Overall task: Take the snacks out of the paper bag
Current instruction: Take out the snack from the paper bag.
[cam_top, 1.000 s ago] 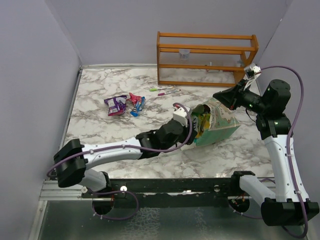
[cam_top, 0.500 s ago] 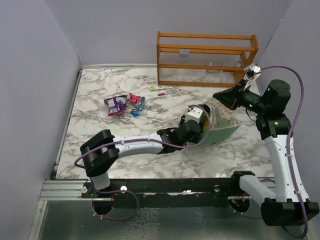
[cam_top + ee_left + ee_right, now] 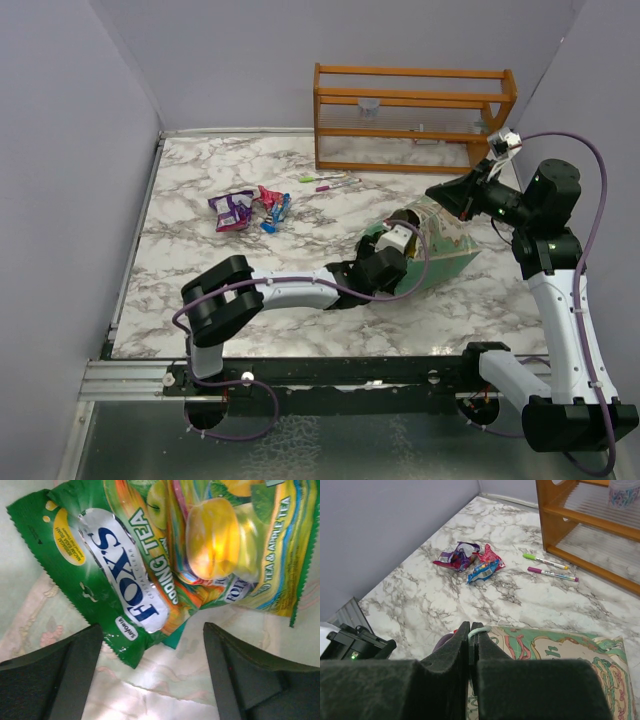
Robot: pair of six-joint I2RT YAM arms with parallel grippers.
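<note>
The mint-green and cream paper bag (image 3: 442, 252) lies on its side at the right, mouth facing left. My left gripper (image 3: 398, 252) is inside the mouth. In the left wrist view it (image 3: 152, 667) is open, and its dark fingers (image 3: 55, 677) straddle the pale bag lining just short of a green-yellow snack packet (image 3: 120, 575), with a second yellow packet (image 3: 245, 550) beside it. My right gripper (image 3: 443, 193) holds the bag's top edge up, and it (image 3: 472, 630) is shut on the string handle. Purple, pink-red and blue snacks (image 3: 250, 208) lie on the table; they also show in the right wrist view (image 3: 470, 560).
An orange wooden rack (image 3: 415, 115) stands at the back right, also in the right wrist view (image 3: 590, 522). A green pen and a pink pen (image 3: 325, 181) lie in front of it, seen too from the right wrist (image 3: 550, 567). Grey walls close in the marble table.
My left arm has reached down and its gripper has gone lower in the bag's mouth. The right gripper and the bag have stayed in place.
</note>
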